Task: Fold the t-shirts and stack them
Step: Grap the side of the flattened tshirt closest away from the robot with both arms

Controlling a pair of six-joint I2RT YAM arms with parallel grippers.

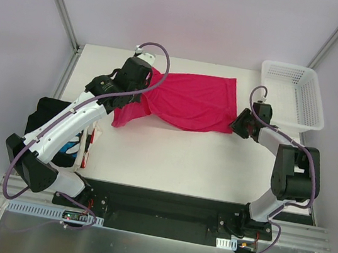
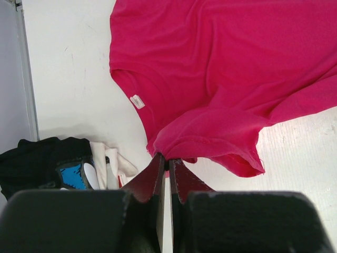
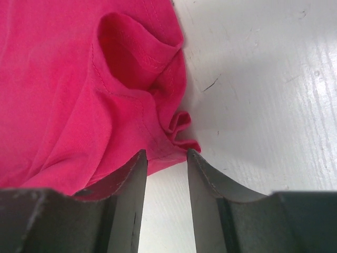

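The crimson-pink t-shirt (image 1: 192, 101) is lying spread across the upper middle of the desk (image 1: 182, 163) in the top view, not yet folded. The left gripper (image 2: 167, 161) is pressing its jaws together on a bunched fold of what looks like a sleeve at the shirt's left side, probably so that side can be lifted and drawn taut. The right gripper (image 3: 166, 157) is standing with jaws spread, straddling the crumpled hem corner at the shirt's lower right. It is not pinching cloth yet and seems to be lining up a matching grasp. The other t-shirts (image 2: 37, 158), black with blue print plus white and red edges, are waiting in a heap at the desk's left edge. The white basket (image 1: 291, 94) is sitting at the upper right, apart from the shirt.
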